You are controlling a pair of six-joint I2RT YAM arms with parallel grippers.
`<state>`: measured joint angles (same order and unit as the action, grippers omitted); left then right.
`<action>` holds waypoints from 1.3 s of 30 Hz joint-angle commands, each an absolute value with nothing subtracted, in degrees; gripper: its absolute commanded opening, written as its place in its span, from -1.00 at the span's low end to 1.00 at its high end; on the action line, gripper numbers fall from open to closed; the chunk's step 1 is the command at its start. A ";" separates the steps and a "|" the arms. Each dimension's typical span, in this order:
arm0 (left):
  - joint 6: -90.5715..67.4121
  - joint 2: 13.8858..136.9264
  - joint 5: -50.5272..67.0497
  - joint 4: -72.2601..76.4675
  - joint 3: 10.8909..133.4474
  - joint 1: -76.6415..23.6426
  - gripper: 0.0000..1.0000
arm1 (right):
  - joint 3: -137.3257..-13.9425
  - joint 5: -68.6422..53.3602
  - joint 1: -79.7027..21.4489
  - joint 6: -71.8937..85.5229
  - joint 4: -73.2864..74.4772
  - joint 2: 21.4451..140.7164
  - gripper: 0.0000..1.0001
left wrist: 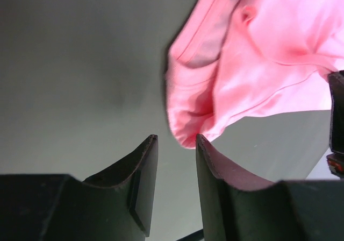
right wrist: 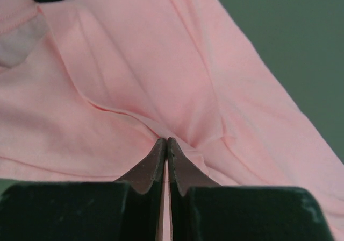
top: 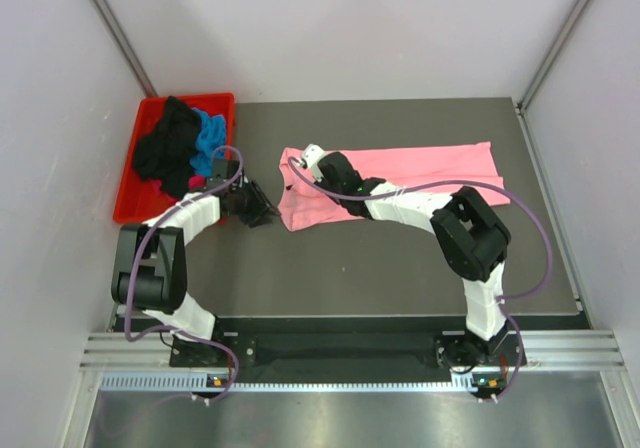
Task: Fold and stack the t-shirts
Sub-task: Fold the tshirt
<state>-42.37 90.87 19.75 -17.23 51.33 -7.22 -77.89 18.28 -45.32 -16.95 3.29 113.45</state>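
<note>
Top external view: light pink t-shirt (top: pixel 420 168) lies as long band across middle of table (top: pixel 400 258); black t-shirt (top: pixel 165 148) and bright blue t-shirt (top: pixel 210 133) heaped in red bin (top: pixel 130 203) at far left. Right wrist view alone settles grip: right gripper (right wrist: pixel 166 140) fingers closed, pinching raised fold of pink cloth. Left wrist view alone shows left gripper (left wrist: pixel 176 139) fingers parted, holding nothing, low over bare table, shirt's rounded corner just beyond tips.
</note>
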 commanded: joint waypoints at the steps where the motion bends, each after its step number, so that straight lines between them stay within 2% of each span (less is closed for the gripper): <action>1: -43.50 90.61 18.11 -15.21 57.29 -7.29 -0.21 | -81.38 19.95 -44.12 -17.93 0.44 113.29 -1.00; 10: -45.00 99.91 20.47 -14.59 69.50 -7.21 -0.16 | -82.09 19.34 -42.45 -18.46 -1.40 114.26 -1.00; 15: -44.04 103.70 21.53 -13.36 72.41 -7.21 -0.16 | -83.23 18.46 -41.23 -17.76 -1.93 115.57 -1.00; 31: -42.80 103.45 17.67 -14.85 71.98 -7.38 -0.16 | -87.89 15.82 -37.88 -14.24 -1.76 120.50 -1.00; 39: -42.80 106.34 22.05 -14.50 73.38 -8.43 -0.17 | -88.16 14.77 -37.53 -12.75 -2.02 120.85 -1.00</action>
<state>-43.33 104.86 19.11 -15.57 70.63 -7.64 -85.62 15.92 -38.09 -14.31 0.01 120.90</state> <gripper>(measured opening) 0.415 0.007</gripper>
